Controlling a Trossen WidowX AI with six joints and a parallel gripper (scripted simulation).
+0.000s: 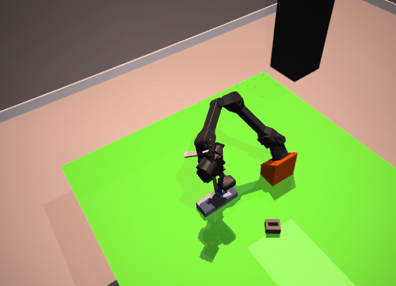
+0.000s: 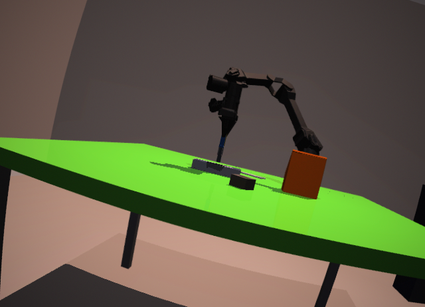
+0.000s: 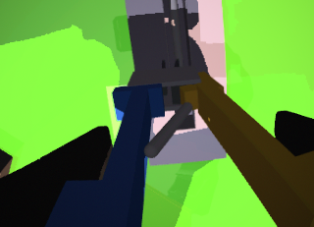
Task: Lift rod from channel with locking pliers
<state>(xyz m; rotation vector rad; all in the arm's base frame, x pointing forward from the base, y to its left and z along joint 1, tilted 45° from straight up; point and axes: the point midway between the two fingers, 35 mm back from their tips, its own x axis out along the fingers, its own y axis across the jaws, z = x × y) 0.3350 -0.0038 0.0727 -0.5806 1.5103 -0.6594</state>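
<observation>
Pliers' jaw tips (image 2: 218, 159) too small to tell: inside the channel or just above.

glossy green tabletop (image 1: 143, 181) (image 2: 171, 190) (image 3: 39, 80), matt orange block (image 1: 284, 171) (image 2: 304, 175), smooth grey channel block (image 1: 204, 207) (image 2: 198, 165) (image 3: 188, 150)

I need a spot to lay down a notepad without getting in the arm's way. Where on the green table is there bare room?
The broad stretch left of the channel block, up to the table's left edge in the top view, looks bare. It is crowded around the block, under the gripper.
</observation>
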